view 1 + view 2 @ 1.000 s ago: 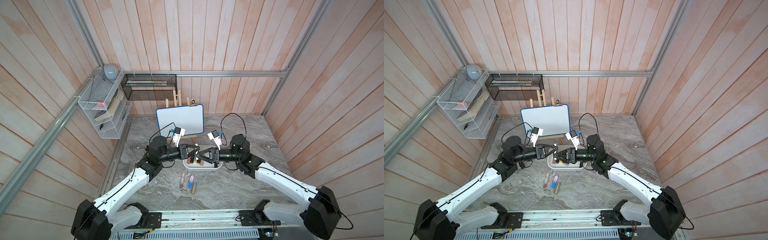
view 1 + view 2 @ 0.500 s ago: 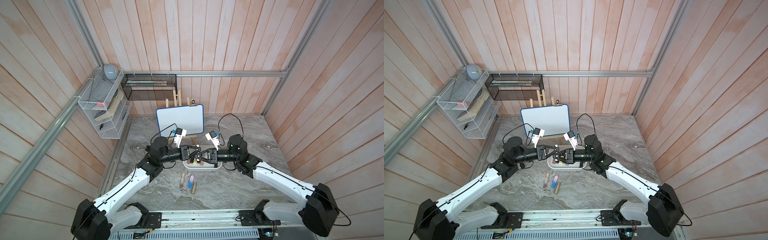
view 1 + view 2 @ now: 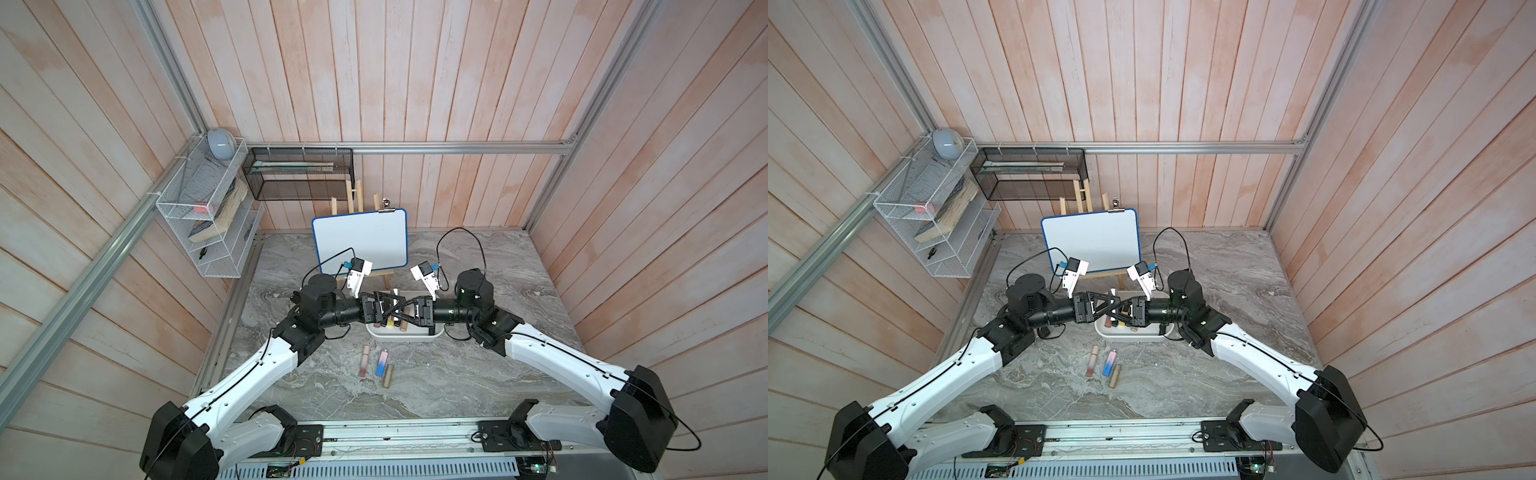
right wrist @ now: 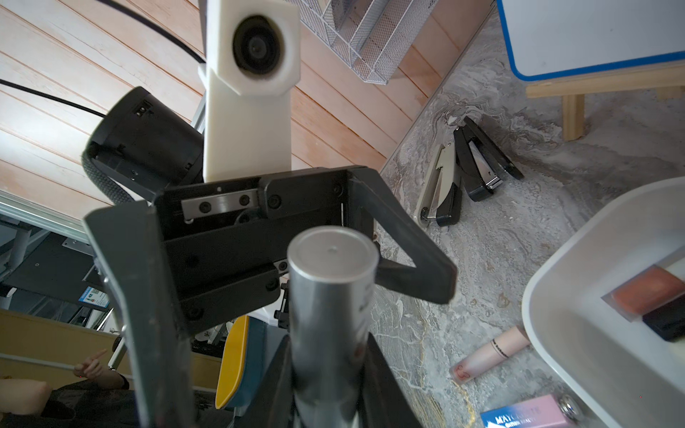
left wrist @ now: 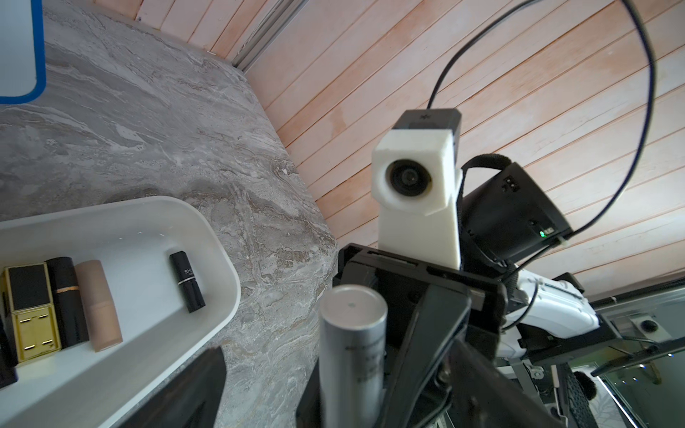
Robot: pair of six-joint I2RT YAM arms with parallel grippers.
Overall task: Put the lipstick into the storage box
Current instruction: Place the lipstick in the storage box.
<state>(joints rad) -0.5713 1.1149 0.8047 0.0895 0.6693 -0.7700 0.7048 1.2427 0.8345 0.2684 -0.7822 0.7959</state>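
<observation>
Right tool [image 3: 401,316] clenched on a silver lipstick tube [image 4: 330,333]. Left tool [image 3: 395,309] released, jaws spread either side of it. Both hover mid-frame over the white storage box [image 3: 403,337]. This looks like a handover; next, the right tool should lower the tube and let go.

A black lipstick [image 5: 187,281] reads "SH…"; the pink-blue tube [image 4: 526,413] reads "MAYC…".
</observation>
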